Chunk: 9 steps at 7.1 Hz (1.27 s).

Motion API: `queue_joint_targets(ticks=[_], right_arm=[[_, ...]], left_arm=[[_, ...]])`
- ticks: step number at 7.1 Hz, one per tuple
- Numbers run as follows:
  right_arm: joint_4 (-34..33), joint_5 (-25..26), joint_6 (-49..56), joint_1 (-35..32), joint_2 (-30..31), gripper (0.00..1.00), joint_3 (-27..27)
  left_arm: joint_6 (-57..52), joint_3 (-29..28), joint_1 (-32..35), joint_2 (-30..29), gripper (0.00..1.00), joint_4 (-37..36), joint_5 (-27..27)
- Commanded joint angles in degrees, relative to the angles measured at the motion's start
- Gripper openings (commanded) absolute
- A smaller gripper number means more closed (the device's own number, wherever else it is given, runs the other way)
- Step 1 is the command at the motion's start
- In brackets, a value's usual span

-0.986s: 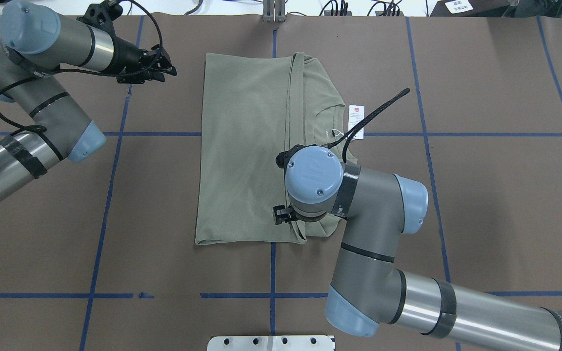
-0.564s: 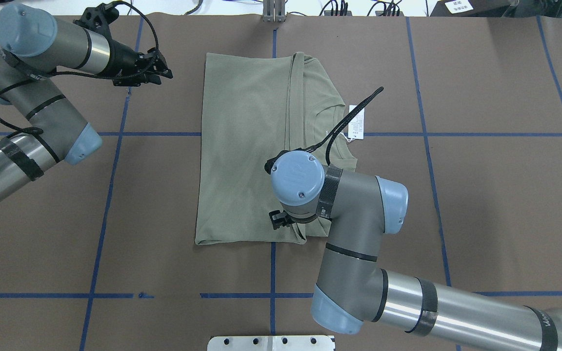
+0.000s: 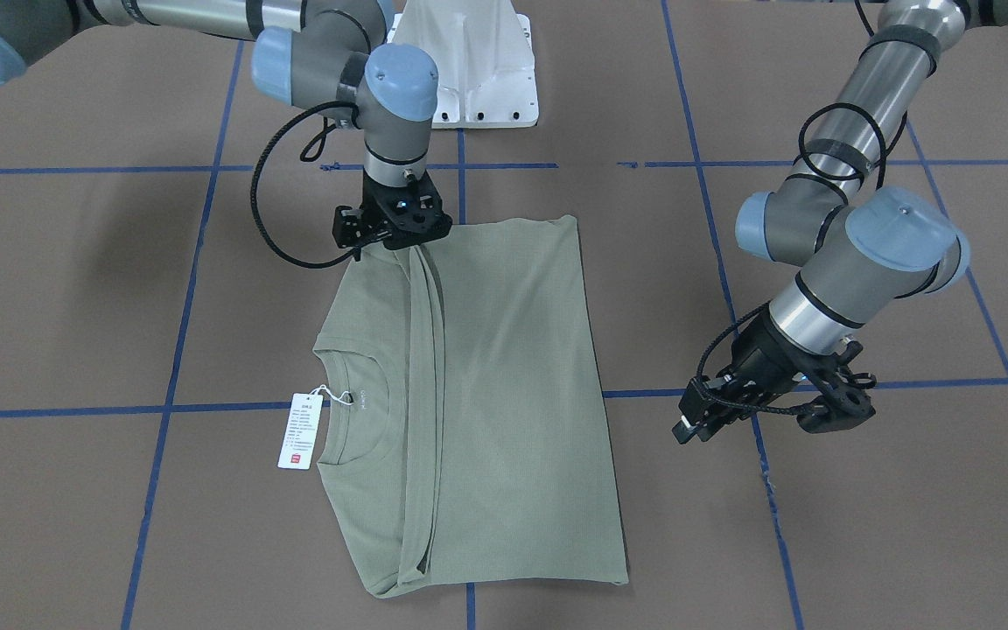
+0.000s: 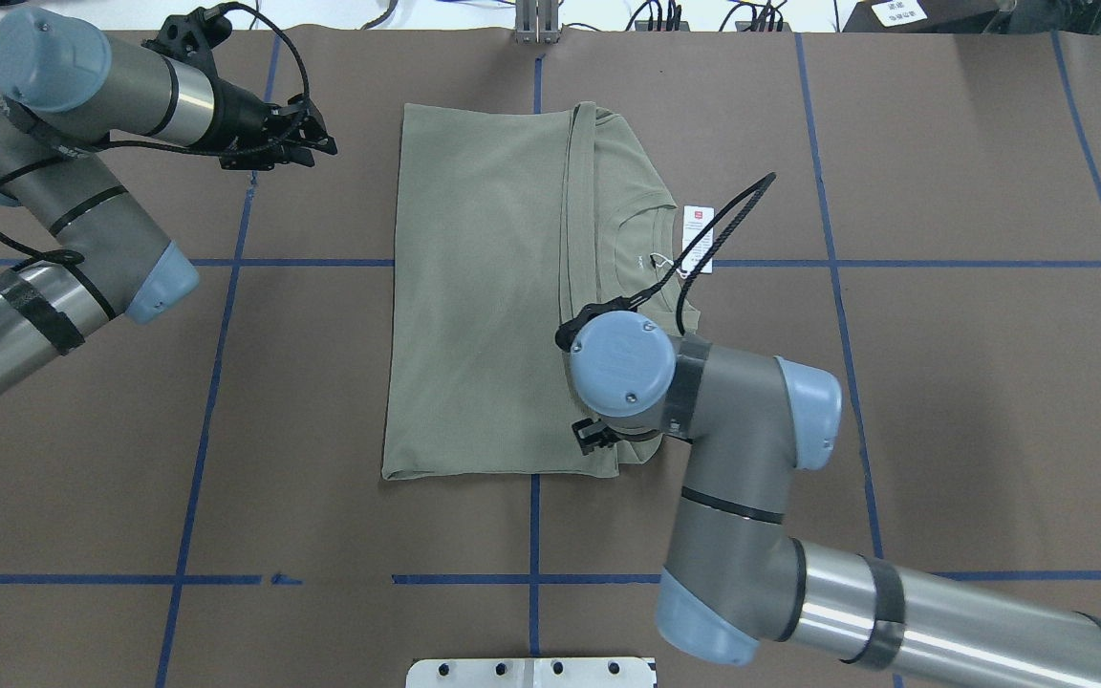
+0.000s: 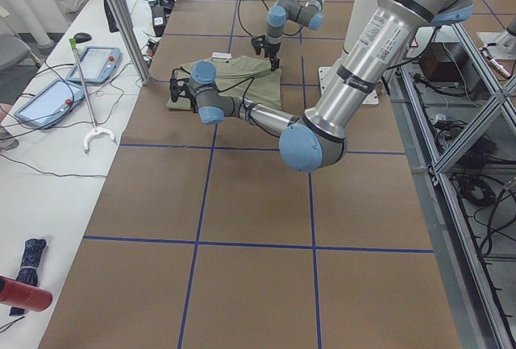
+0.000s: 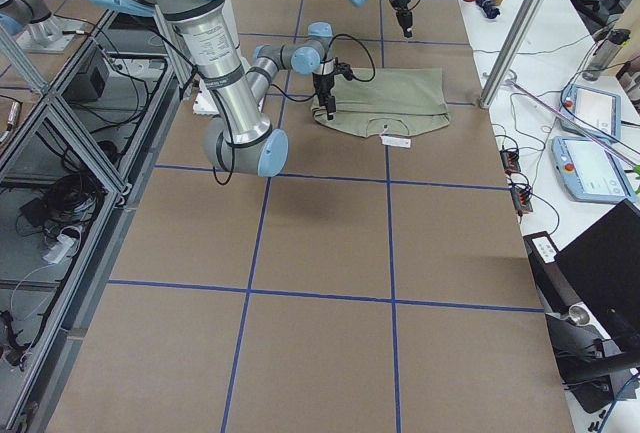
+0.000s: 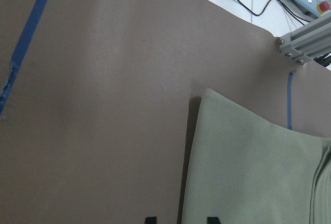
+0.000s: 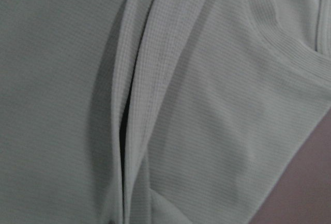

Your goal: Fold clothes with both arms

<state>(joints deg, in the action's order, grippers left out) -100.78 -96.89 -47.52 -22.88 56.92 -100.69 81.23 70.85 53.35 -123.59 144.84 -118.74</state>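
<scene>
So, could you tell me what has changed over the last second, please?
The right arm swung slightly toward the shirt's middle, then back out toward its right edge and nearer the robot; whether the right tool is gripping is unclear. The left tool drew back slightly early on, open, off the shirt. The shirt's near folded edge shifted slightly right; the hang tag looks unmoved.

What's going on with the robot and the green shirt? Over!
Left fingers open, off the shirt. Right fingers down on its folded edge, grip unclear. Shirt half-folded, flat; hang tag sticking out.
</scene>
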Motion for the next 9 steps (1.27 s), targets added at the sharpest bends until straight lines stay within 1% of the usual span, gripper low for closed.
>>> queue_joint_targets(ticks=[1,2,3,5,6,7,8,9], right_arm=[[-0.6,1.3,4.6,-1.2,16.7,1.00,-14.3],[-0.6,2.0,4.4,-0.9,16.1,1.00,-14.6],[-0.7,1.9,4.3,-0.6,12.9,1.00,-11.9],[-0.1,2.0,3.4,-3.5,-1.1,1.00,1.0],[0.1,2.0,1.7,-3.7,-5.7,1.00,5.1],[0.1,2.1,-0.5,-3.8,-9.1,1.00,8.7],[3.5,2.1,-3.0,-3.8,-13.4,1.00,14.9],[7.6,2.1,-3.4,-3.8,-14.1,1.00,18.4]], left_arm=[[0.4,0.2,0.0,-0.2,0.43,0.1,-0.1],[0.7,1.1,0.0,-0.3,0.43,0.0,-0.1],[0.7,1.6,0.0,0.0,0.43,0.1,-0.4],[0.7,4.2,0.2,1.5,0.43,0.1,-0.4],[0.7,4.6,0.2,1.9,0.43,0.1,-0.4],[0.7,4.6,0.2,1.9,0.43,0.1,-0.4],[0.7,4.6,0.2,1.9,0.43,0.1,-0.4],[0.7,4.6,0.2,2.0,0.43,0.0,-0.4]])
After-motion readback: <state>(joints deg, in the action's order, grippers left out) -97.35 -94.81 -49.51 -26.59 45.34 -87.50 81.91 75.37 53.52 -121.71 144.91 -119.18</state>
